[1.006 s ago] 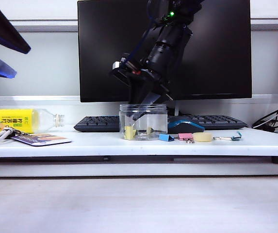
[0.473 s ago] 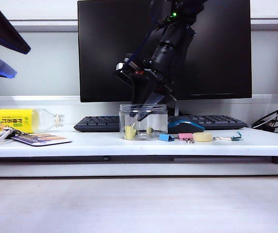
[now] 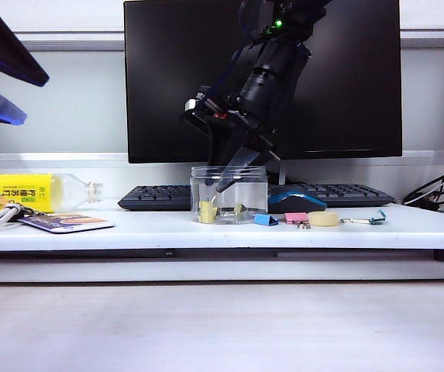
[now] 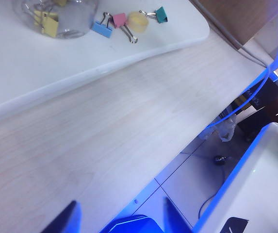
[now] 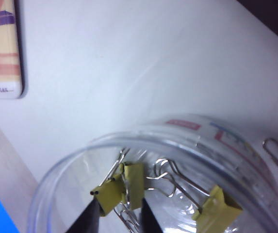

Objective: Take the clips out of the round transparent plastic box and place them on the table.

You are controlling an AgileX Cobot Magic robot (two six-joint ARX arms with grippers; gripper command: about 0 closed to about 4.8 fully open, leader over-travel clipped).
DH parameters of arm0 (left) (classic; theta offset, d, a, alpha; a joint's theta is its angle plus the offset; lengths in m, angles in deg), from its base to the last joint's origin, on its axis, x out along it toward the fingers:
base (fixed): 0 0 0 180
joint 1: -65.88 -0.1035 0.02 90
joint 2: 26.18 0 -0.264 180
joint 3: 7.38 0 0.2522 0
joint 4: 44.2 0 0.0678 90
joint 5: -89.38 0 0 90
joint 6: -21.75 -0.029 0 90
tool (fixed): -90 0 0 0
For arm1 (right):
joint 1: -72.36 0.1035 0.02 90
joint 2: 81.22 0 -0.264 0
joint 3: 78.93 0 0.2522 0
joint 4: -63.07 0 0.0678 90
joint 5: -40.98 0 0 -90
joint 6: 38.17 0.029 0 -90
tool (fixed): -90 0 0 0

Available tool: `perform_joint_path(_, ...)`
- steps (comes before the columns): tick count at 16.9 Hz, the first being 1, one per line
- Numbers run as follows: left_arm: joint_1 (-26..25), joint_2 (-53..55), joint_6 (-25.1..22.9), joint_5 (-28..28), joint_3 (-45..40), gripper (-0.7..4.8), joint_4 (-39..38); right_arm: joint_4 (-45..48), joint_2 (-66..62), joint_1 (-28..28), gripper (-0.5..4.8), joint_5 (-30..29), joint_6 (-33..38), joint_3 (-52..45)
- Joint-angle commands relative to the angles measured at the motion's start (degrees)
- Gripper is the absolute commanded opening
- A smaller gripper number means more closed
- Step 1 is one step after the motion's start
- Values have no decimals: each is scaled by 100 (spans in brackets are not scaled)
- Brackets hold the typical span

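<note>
The round transparent plastic box (image 3: 256,191) stands on the white table (image 3: 129,232) in front of the monitor. Pale-yellow clips (image 3: 208,211) lie on its floor. In the right wrist view there are three of them, two clips (image 5: 134,180) lying together and one clip (image 5: 220,209) apart. My right gripper (image 3: 222,184) reaches down into the box from above. It hangs just over the paired clips, open, with its fingertips (image 5: 91,216) either side of them and nothing lifted. My left gripper (image 4: 120,201) is open and empty over the wood-grain surface, far from the box (image 4: 75,19).
Right of the box lie a blue clip (image 3: 266,220), a pink clip (image 3: 296,218), a pale-yellow tape roll (image 3: 323,218) and a teal clip (image 3: 376,218). Behind it are a mouse (image 3: 295,200) and a keyboard (image 3: 156,198). On the left lie a bottle (image 3: 39,191) and a card (image 3: 65,223).
The right gripper's fingers stand at the same height in the box as a second ago. The clips lie where they were, and the left arm has not moved.
</note>
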Motion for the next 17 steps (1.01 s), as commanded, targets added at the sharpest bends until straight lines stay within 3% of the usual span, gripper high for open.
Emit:
perform_joint_path(1,2,-7,-44,31,33,229,74,-48,17,7,112,-57,15,24)
perform_joint_path(10,2,-7,-44,31,33,229,50,-72,-20,7,112,-55,20,24)
perform_joint_path(12,2,-7,-44,31,33,229,50,-61,-31,7,101,-33,17,24)
perform_joint_path(14,2,-7,-46,31,33,229,50,-37,-81,7,47,-13,17,24)
perform_joint_path(17,2,-7,-46,31,33,229,48,24,-157,9,38,-11,17,24)
